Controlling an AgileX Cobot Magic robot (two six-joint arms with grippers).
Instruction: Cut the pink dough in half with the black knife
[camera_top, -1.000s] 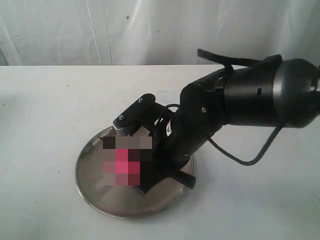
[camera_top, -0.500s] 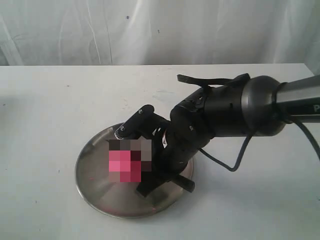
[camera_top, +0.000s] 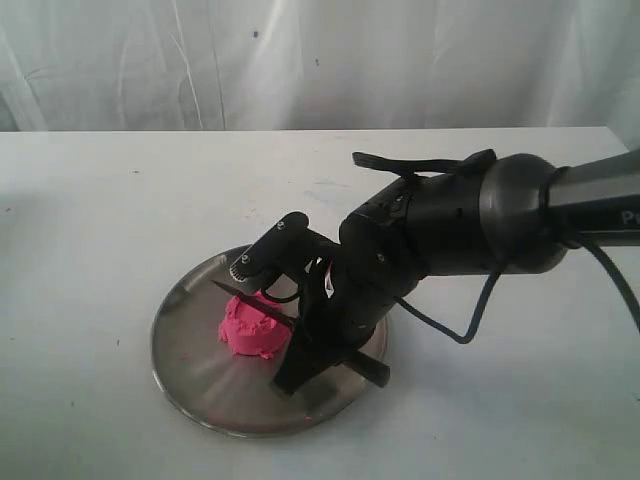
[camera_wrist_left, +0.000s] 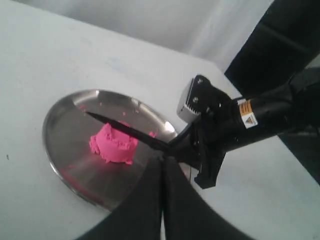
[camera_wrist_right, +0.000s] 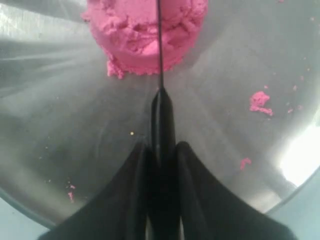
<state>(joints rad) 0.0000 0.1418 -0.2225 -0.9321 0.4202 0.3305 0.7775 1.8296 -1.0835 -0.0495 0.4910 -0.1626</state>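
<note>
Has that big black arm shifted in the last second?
Yes. The arm has come down slightly over the metal plate; it is now still.

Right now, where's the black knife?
The black knife is clamped by its handle in the right claw, blade across the top of the pink dough at the middle of the metal plate, left of centre in the exterior view.

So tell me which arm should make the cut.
The right one. Its end effector already grips the black knife, whose blade lies across the pink dough on the plate. The left end effector is shut, empty, farther away.
</note>
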